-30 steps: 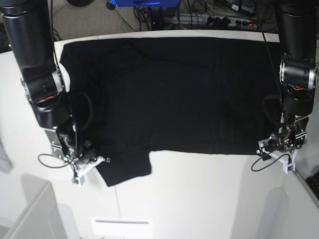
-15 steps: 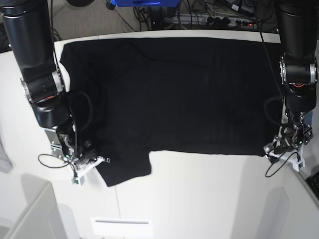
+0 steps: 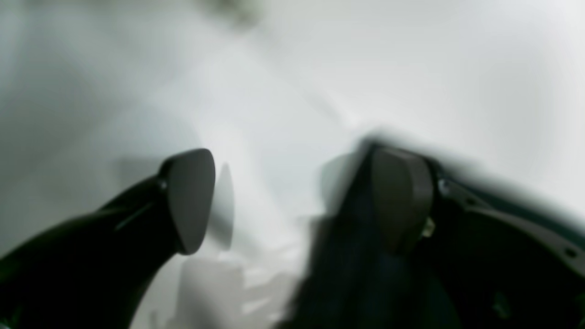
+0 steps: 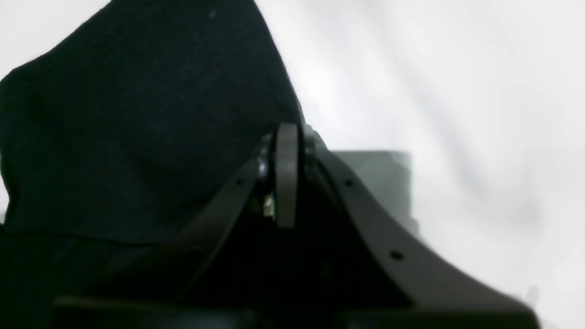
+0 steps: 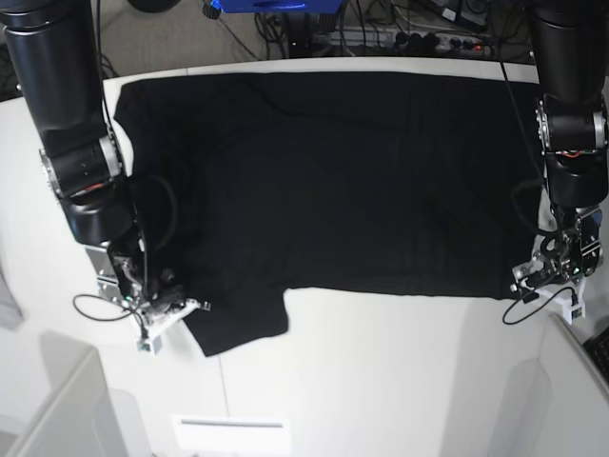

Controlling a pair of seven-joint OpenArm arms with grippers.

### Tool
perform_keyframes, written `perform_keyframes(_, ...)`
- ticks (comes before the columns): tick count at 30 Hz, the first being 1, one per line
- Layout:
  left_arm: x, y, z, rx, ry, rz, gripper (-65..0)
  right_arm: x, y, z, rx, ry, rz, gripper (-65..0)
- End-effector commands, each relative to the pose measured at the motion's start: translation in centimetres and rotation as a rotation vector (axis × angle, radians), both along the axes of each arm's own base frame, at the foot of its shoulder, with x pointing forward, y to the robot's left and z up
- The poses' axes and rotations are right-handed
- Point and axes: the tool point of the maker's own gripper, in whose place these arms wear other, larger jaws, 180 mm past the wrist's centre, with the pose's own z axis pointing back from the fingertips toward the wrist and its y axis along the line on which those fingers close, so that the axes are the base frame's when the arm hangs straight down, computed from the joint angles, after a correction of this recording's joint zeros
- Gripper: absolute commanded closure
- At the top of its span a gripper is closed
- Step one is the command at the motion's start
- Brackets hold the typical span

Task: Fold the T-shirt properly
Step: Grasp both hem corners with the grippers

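T-shirt (image 5: 333, 181): spread flat on the white table (image 5: 381, 362), plain black side up.
Right gripper (image 4: 287, 176): jaws pressed together, pinching the sleeve edge; cloth lies left of them.
Left gripper (image 3: 292, 196): jaws spread; dark cloth just inside the right finger (image 3: 402, 196).
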Motion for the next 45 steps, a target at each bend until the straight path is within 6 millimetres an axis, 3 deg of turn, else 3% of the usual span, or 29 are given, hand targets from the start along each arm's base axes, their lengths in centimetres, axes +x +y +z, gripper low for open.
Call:
perform_keyframes(1,2.6,0.3,3.0,0.026,-0.081,-0.011,-51.5,1.7,-0.3,2.1,0.000,-0.052,0.002,0.0)
perform_keyframes(7,3.1,-0.7,2.2,0.071,-0.066,-0.046,-52.0,1.7,-0.1,2.0,0.002,-0.050,0.004,0.0)
perform_keyframes(13,3.2,-2.9,0.7,0.038,-0.050,-0.066,-52.2,1.4,-0.2,1.6,0.001,-0.043,0.003,0.0)
perform_keyframes(16,2.2,-2.9,-0.8,0.022,-0.011,-0.052,-52.0,1.3,-0.2,1.6,0.001,-0.041,0.003,0.0)
perform_keyframes(24,0.9,-2.4,-2.1,0.032,-0.030,-0.035,-51.2,1.1,-0.2,1.3,0.002,-0.037,0.005,0.0)
perform_keyframes(27,0.8,-2.6,-2.2,0.038,-0.036,-0.047,-41.5,1.1,-0.2,1.3,0.002,-0.037,0.005,0.0)
perform_keyframes(36,1.2,-4.1,-1.3,0.072,-0.099,-0.122,0.0,0.4,0.7,0.9,0.018,-0.053,0.030,0.0)
perform_keyframes(45,1.7,-5.2,0.2,0.096,-0.159,-0.173,0.0,-0.1,0.7,2.2,0.023,-0.125,0.075,0.0)
